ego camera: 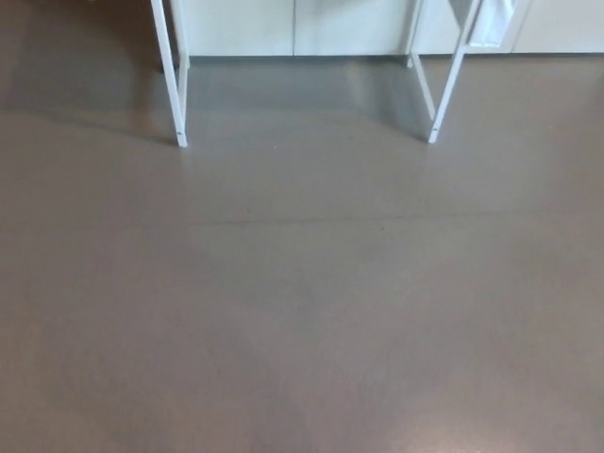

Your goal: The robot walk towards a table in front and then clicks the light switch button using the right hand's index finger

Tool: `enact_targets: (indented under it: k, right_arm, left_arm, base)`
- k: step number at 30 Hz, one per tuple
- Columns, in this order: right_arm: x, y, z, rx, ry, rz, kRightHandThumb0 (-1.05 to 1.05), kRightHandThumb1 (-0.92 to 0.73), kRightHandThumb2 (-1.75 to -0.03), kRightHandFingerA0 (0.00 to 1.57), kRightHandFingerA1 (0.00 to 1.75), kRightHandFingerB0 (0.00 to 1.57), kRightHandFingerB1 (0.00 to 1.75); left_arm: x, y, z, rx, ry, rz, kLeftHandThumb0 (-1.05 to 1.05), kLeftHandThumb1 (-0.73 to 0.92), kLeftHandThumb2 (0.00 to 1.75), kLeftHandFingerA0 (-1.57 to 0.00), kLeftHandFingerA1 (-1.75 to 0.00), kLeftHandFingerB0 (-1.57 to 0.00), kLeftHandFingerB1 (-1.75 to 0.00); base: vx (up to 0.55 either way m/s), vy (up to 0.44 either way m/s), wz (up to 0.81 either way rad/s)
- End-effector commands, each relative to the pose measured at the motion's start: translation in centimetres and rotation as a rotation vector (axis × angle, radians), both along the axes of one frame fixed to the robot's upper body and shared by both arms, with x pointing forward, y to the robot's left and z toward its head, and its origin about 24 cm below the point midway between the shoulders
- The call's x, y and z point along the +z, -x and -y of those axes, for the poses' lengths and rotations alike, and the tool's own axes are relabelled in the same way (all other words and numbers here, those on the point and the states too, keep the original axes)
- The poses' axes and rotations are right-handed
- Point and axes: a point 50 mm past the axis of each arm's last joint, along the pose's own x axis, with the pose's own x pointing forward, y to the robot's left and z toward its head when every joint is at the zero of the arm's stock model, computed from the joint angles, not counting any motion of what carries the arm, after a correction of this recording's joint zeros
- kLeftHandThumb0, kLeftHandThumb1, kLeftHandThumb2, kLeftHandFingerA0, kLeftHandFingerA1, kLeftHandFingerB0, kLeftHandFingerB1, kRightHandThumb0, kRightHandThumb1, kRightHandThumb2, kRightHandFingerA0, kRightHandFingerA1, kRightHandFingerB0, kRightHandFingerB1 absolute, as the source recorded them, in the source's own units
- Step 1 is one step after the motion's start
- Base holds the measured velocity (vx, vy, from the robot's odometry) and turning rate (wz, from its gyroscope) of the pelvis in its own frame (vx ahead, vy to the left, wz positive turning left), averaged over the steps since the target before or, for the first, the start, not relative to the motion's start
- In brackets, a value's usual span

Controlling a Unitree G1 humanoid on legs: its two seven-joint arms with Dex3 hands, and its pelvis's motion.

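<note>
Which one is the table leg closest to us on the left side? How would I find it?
Look across the wide grey floor toward the pale cabinets at the top. Two white table frames stand there; take the left one. Its front leg reaches lowest in the picture, ending before the thinner leg behind it.

White table legs (170, 85) at top edge, upright on grey floor; tabletop & switch out of frame.
</note>
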Motion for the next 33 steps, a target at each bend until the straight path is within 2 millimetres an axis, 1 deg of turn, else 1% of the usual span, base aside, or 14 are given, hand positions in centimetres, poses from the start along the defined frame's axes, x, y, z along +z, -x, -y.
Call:
enact_targets:
  k: [1, 6, 7, 10, 11, 14, 17, 19, 20, 21, 22, 29, 30, 33]
  right_arm:
    - [0.7, -0.9, 0.9, 0.006, 0.041, 0.036, -0.16, -0.59, -0.57, 0.55, 0.54, 0.36, 0.43]
    - [0.7, -1.3, 0.8, 0.031, 0.068, 0.033, -0.24, -0.55, -0.58, 0.62, 0.57, 0.38, 0.44]
    - [0.7, -1.4, 0.8, 0.026, 0.066, 0.035, -0.17, -0.58, -0.56, 0.57, 0.55, 0.37, 0.43]
    - [0.8, -2.0, 0.7, 0.021, 0.067, 0.048, -0.17, -0.57, -0.57, 0.59, 0.55, 0.40, 0.44]
    - [0.8, -2.2, 0.7, 0.017, 0.069, 0.051, -0.17, -0.57, -0.56, 0.59, 0.56, 0.41, 0.45]
    - [0.8, -2.5, 0.6, 0.012, 0.070, 0.049, -0.21, -0.56, -0.57, 0.60, 0.57, 0.40, 0.46]
    - [1.0, -2.6, 0.6, 0.053, 0.084, 0.060, -0.24, -0.48, -0.61, 0.50, 0.53, 0.33, 0.44]
    - [1.1, -3.0, 0.6, 0.059, 0.085, 0.067, -0.19, -0.53, -0.55, 0.53, 0.50, 0.34, 0.39]
    - [1.0, -3.0, 0.6, 0.043, 0.074, 0.063, -0.23, -0.47, -0.61, 0.51, 0.53, 0.35, 0.44]
    - [1.0, -3.1, 0.6, 0.031, 0.067, 0.059, -0.15, -0.56, -0.56, 0.58, 0.52, 0.36, 0.40]
    - [0.9, -3.2, 0.6, 0.019, 0.056, 0.053, -0.15, -0.55, -0.56, 0.60, 0.54, 0.38, 0.41]
    - [0.6, -3.3, 0.5, 0.025, 0.051, 0.034, -0.17, -0.56, -0.56, 0.60, 0.55, 0.35, 0.40]
    - [0.6, -3.3, 0.5, 0.026, 0.055, 0.031, -0.18, -0.55, -0.56, 0.61, 0.55, 0.37, 0.41]
    - [0.7, -3.4, 0.5, 0.021, 0.049, 0.031, -0.16, -0.56, -0.56, 0.63, 0.54, 0.36, 0.40]
  left_arm:
    - [0.3, -1.0, -0.1, -0.002, -0.013, 0.028, -0.10, 0.56, 0.56, -0.45, -0.43, -0.32, -0.36]
    - [0.5, -1.6, -0.1, -0.014, -0.015, 0.033, -0.12, 0.58, 0.57, -0.43, -0.43, -0.30, -0.36]
    - [0.5, -1.7, -0.1, -0.016, -0.016, 0.035, -0.07, 0.44, 0.89, -0.34, -0.58, -0.17, -0.50]
    - [0.6, -2.4, 0.0, -0.024, -0.034, 0.043, -0.09, 0.43, 0.89, -0.39, -0.60, -0.20, -0.51]
    - [0.7, -2.6, 0.0, -0.022, -0.033, 0.046, -0.11, 0.60, 0.57, -0.49, -0.44, -0.34, -0.36]
    - [0.7, -3.1, 0.0, -0.005, -0.027, 0.042, -0.14, 0.55, 0.59, -0.48, -0.46, -0.36, -0.39]
    - [0.8, -3.2, -0.1, -0.011, -0.027, 0.041, -0.10, 0.56, 0.58, -0.45, -0.43, -0.35, -0.37]
    - [0.9, -3.7, -0.1, -0.012, -0.025, 0.053, -0.10, 0.56, 0.58, -0.45, -0.43, -0.35, -0.37]
    - [1.0, -3.7, -0.1, -0.016, -0.033, 0.051, -0.10, 0.56, 0.58, -0.45, -0.43, -0.35, -0.37]
    - [1.0, -3.7, -0.1, -0.022, -0.031, 0.051, -0.07, 0.40, 0.86, -0.38, -0.59, -0.21, -0.51]
    - [0.9, -3.7, 0.0, -0.018, -0.026, 0.052, -0.06, 0.41, 0.87, -0.39, -0.60, -0.21, -0.51]
    - [0.9, -3.9, -0.1, -0.017, -0.039, 0.038, -0.07, 0.39, 0.85, -0.39, -0.59, -0.22, -0.51]
    - [0.9, -3.9, -0.1, -0.015, -0.044, 0.035, -0.13, 0.53, 0.58, -0.47, -0.44, -0.35, -0.37]
    - [0.9, -4.1, 0.0, -0.006, -0.047, 0.030, -0.13, 0.53, 0.57, -0.49, -0.44, -0.36, -0.37]
  base:
    - [0.21, -0.153, 0.13]
    - [0.23, -0.291, 0.46]
    - [0.25, -0.394, 0.23]
    - [0.21, -0.131, 0.02]
    - [0.30, -0.063, 0.01]
    - [0.25, 0.036, -0.14]
    - [0.28, 0.177, -0.12]
    - [0.32, 0.300, 0.15]
    - [0.46, 0.274, -0.53]
    - [0.45, 0.260, -0.42]
    - [0.35, 0.245, -0.26]
    - [0.27, 0.115, 0.05]
    - [0.31, -0.006, 0.15]
    - [0.30, -0.063, 0.14]
